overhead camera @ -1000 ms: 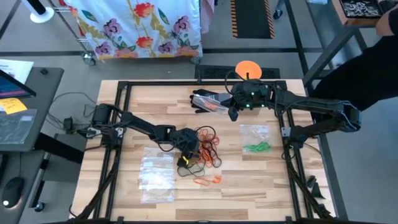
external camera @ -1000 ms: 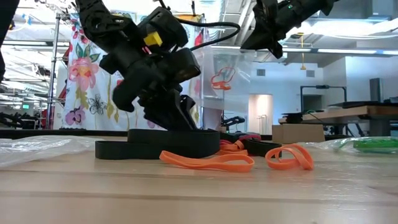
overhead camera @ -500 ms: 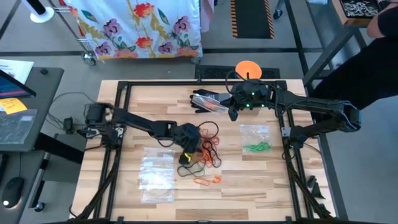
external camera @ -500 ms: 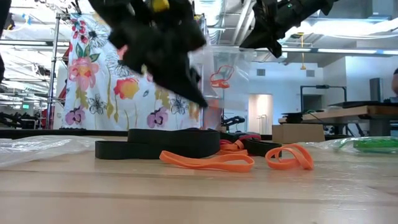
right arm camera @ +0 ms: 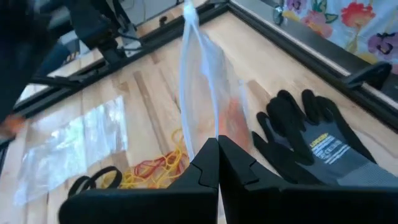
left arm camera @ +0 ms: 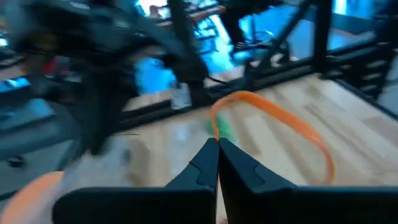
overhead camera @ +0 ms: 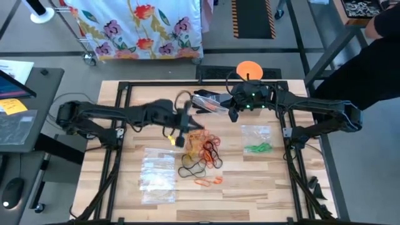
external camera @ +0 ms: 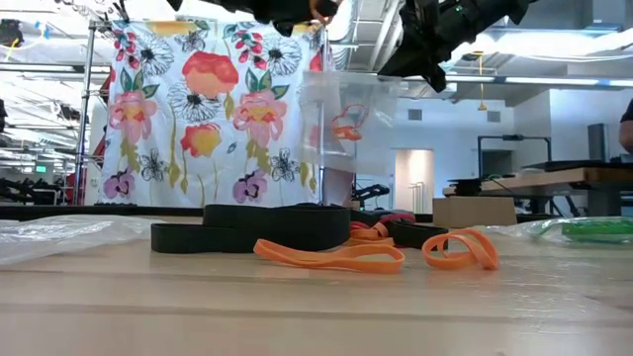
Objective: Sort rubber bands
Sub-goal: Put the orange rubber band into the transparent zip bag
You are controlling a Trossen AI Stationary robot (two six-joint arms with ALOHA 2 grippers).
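My left gripper (overhead camera: pixel 191 121) hangs high over the table's middle, above the pile of rubber bands (overhead camera: pixel 207 147), shut on one orange rubber band (left arm camera: pixel 273 118). In the low view it is mostly cropped at the top (external camera: pixel 297 8). My right gripper (overhead camera: pixel 234 107) stands raised near the far edge, shut on a clear plastic bag (external camera: pixel 346 119) with a few orange bands (external camera: pixel 348 127) inside. A black glove (right arm camera: pixel 317 146) lies flat on the table below that bag. More black bands (external camera: pixel 267 225) and orange bands (external camera: pixel 331 257) lie on the near part of the table. My left gripper pinches the orange band at one spot of its loop (left arm camera: pixel 214 127) between its two fingertips. The fingers point nearly level. The rest of the loop stands open beyond the fingertips, clear of the table. My right gripper pinches the clear bag by its upper edge (right arm camera: pixel 200 127) between its two fingers, which slant downward. The bag hangs below the fingers, clear of the table, its orange bands gathered low inside.
Clear bags (overhead camera: pixel 157 176) lie flat at the near left. Another clear bag with green bands (overhead camera: pixel 257 142) lies at the right. A black frame (overhead camera: pixel 125 87) runs round the tabletop. A person in dark clothing (overhead camera: pixel 375 44) stands beyond the far right corner.
My left gripper has risen from the pile of rubber bands, gone a little toward the far edge and tipped up from pointing down to nearly level. It now carries one orange band clear of the table. The other bands stay where they lay.
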